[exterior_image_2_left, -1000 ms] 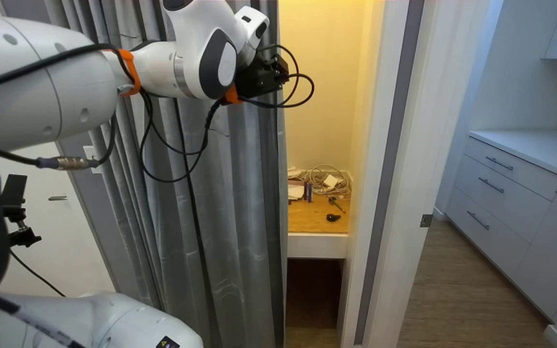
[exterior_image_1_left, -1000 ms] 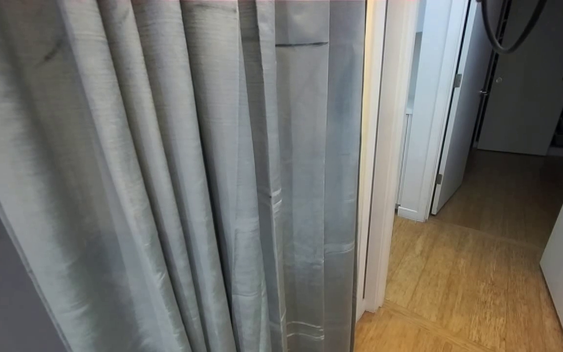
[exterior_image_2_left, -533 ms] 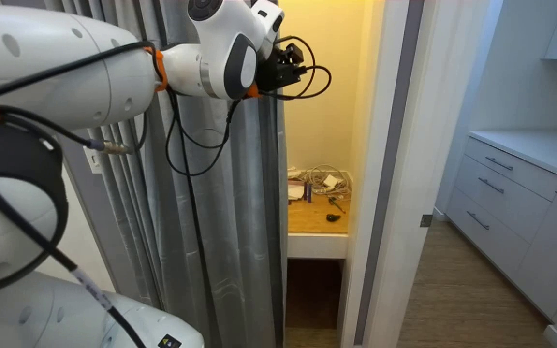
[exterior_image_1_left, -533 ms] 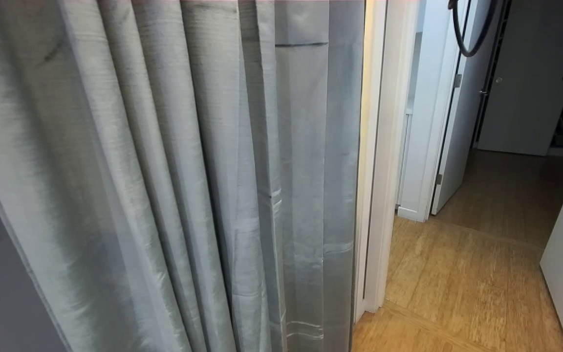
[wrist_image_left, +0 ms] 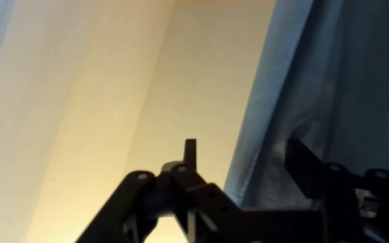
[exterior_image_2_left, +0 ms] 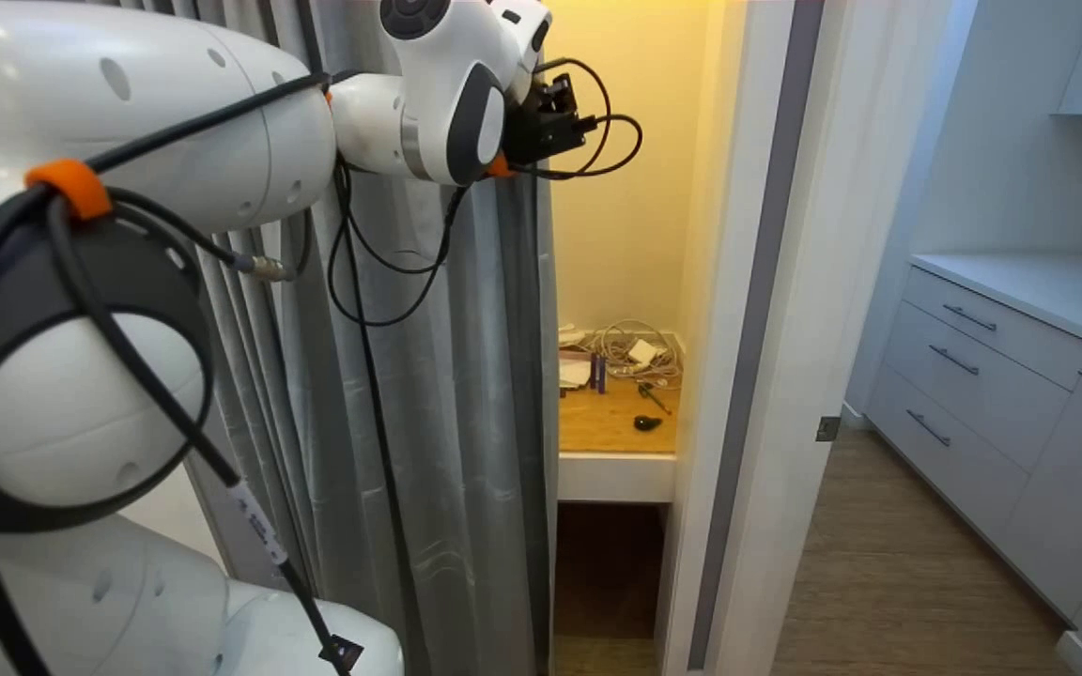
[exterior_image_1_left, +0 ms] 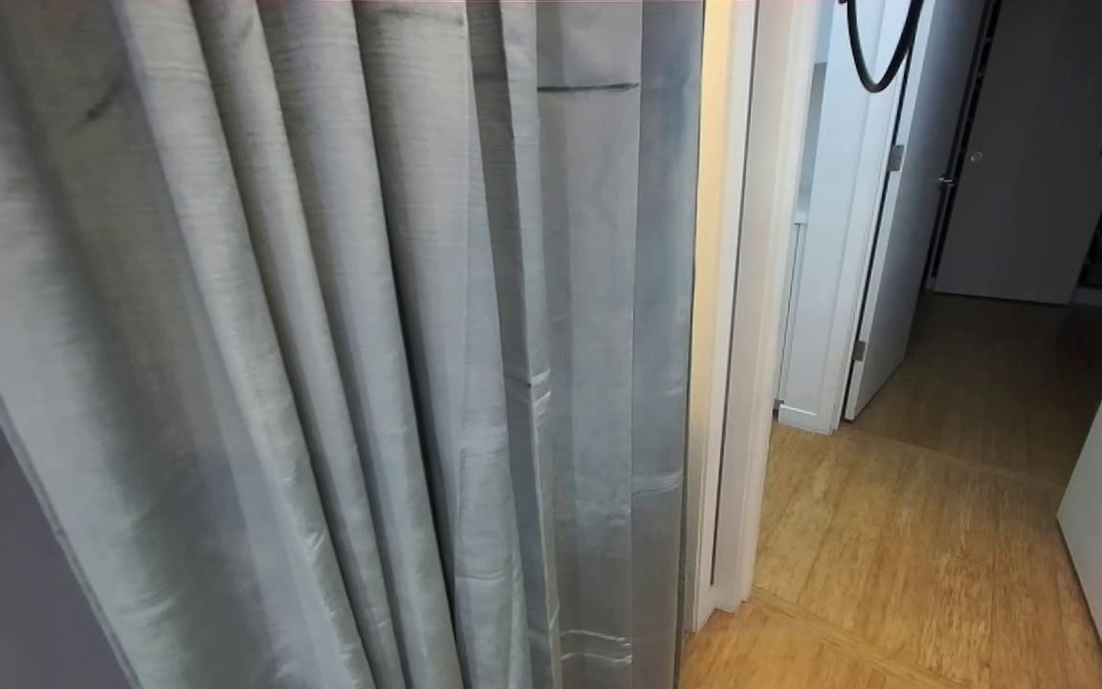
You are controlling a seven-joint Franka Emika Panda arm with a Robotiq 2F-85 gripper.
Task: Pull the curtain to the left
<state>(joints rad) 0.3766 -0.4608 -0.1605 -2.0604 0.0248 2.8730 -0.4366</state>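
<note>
The grey-blue pleated curtain point(exterior_image_1_left: 369, 335) hangs across the left and middle of an exterior view. It also hangs behind the arm in an exterior view point(exterior_image_2_left: 456, 422), its right edge beside a yellow-lit alcove. In the wrist view the curtain's edge point(wrist_image_left: 268, 87) runs slanting between the fingers. My gripper point(wrist_image_left: 240, 141) is open there, one finger over the pale wall and the other over the dark curtain folds. I cannot tell whether the fingers touch the fabric. In an exterior view the black gripper body point(exterior_image_2_left: 546, 127) is at the curtain's edge, high up; its fingers are hidden.
A white door frame point(exterior_image_2_left: 804, 329) stands right of the alcove. A wooden shelf point(exterior_image_2_left: 602, 432) in the alcove holds cables and small items. White drawers point(exterior_image_2_left: 954, 394) stand at the right. Black cables point(exterior_image_2_left: 391, 319) loop below the wrist. A door frame point(exterior_image_1_left: 752, 316) borders the curtain.
The arm and gripper have moved right and slightly up in an exterior view. The curtain's right edge has shifted slightly left, showing more yellow wall. The dangling cable has moved left.
</note>
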